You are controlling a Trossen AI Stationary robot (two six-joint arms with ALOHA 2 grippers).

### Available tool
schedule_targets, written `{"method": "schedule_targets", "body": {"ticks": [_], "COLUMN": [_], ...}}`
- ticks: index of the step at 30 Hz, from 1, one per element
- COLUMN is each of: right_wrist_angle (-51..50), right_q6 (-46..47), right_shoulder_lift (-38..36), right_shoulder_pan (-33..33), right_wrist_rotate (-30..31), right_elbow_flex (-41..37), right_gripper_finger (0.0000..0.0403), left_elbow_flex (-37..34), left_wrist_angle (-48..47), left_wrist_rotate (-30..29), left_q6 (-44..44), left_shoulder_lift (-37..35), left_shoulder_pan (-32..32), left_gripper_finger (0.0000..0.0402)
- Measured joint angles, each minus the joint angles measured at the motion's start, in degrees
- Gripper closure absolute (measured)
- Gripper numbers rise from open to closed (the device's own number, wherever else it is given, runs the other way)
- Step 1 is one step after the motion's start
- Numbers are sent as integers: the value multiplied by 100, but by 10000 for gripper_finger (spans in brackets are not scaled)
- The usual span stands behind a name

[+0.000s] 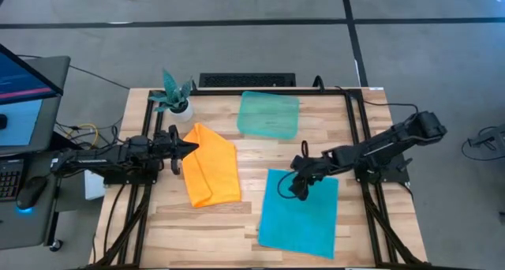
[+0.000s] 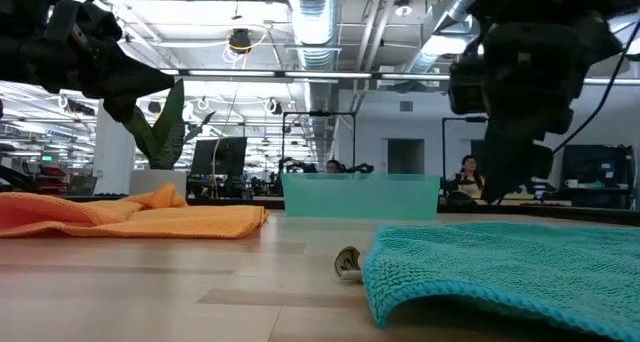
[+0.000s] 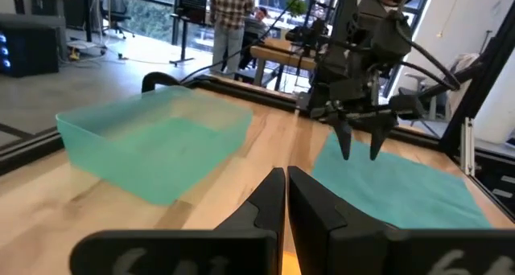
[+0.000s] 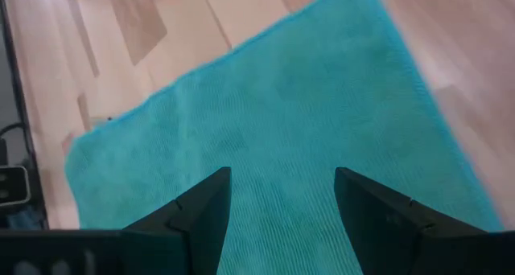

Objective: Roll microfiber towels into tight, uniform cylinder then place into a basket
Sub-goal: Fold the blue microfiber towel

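High view: the right claw [image 1: 298, 183] hangs part open over the blue towel [image 1: 300, 215], which lies flat near the worktop's front edge, long way front to back. The left claw [image 1: 189, 148], shut and empty, waits beside the orange towel [image 1: 211, 174].

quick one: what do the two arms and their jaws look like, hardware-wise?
Both arms are dark, near-black, jointed, with black cable bundles trailing off the table edges. The left gripper ends in two flat, tapered dark jaws. The right gripper has matching pointed dark jaws on a blocky black wrist with looped cables. No markings legible.
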Motion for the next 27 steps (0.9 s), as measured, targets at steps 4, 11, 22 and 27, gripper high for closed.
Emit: {"method": "schedule_targets", "body": {"ticks": [4, 11, 22, 27], "right_wrist_angle": [-9, -91, -48, -148], "right_q6": [-21, -76, -677, -977], "right_shoulder_lift": [480, 1210, 2132, 2319], "right_shoulder_pan": [-63, -420, -997, -937], "right_wrist_rotate": [-388, -672, 375, 492], "right_elbow_flex": [192, 575, 1644, 2002], "right_gripper_finger": [159, 159, 159, 159], "left_elbow_flex": [0, 0, 0, 0], "left_wrist_angle": [-12, -21, -30, -32], "left_wrist_rotate": [7, 7, 4, 4], "left_q6": [-2, -7, -4, 22], "left_shoulder_lift": [0, 0, 0, 0], "left_shoulder_pan": [-1, -1, 0, 1], "left_gripper_finger": [395, 395, 395, 395]}}
